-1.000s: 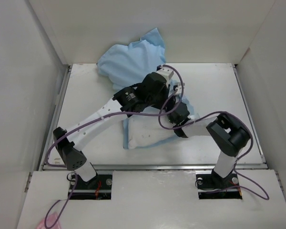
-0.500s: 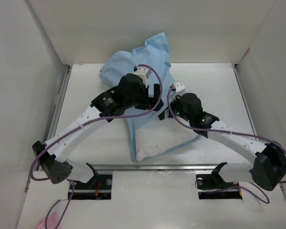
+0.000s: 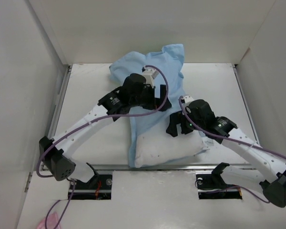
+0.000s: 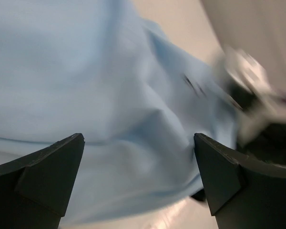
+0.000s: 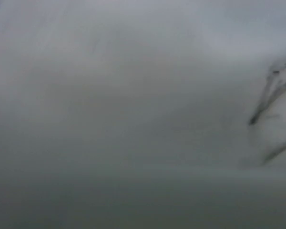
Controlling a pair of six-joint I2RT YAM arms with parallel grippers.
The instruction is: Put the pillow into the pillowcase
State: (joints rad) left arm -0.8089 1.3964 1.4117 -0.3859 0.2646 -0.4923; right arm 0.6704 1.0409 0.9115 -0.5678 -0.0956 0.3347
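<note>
**A:** Where is the pillow [image 3: 169, 150]?

**B:** At the near edge of the table [image 3: 86, 100], between the two arms. Its white near end is bare. The pale blue pillowcase [image 3: 148, 114] runs along its left side and covers its far part.

**A:** So is it inside the pillowcase?

**B:** I can't tell whether the cloth wraps it or only lies over it. From there the pillowcase stretches away across the table, and its far end is bunched up against the back wall [image 3: 133, 28].

**A:** And the left gripper [image 3: 158, 99]?

**B:** It hangs over the middle of the pillowcase, well behind the bare end of the pillow. In its wrist camera the two dark fingers [image 4: 43, 181] stand wide apart with blue cloth spread beneath them. Nothing is pinched between them, so it is loose and gripping nothing.

**A:** The right gripper [image 3: 175, 126]?

**B:** It is low over the line where the blue cloth meets the white pillow, near the left gripper and on its near side. Whether it touches the fabric I can't say. Its own camera gives only a grey-white blur with no fingers in it, but from above its two dark fingers show apart. It is spread, not clenched.
</note>
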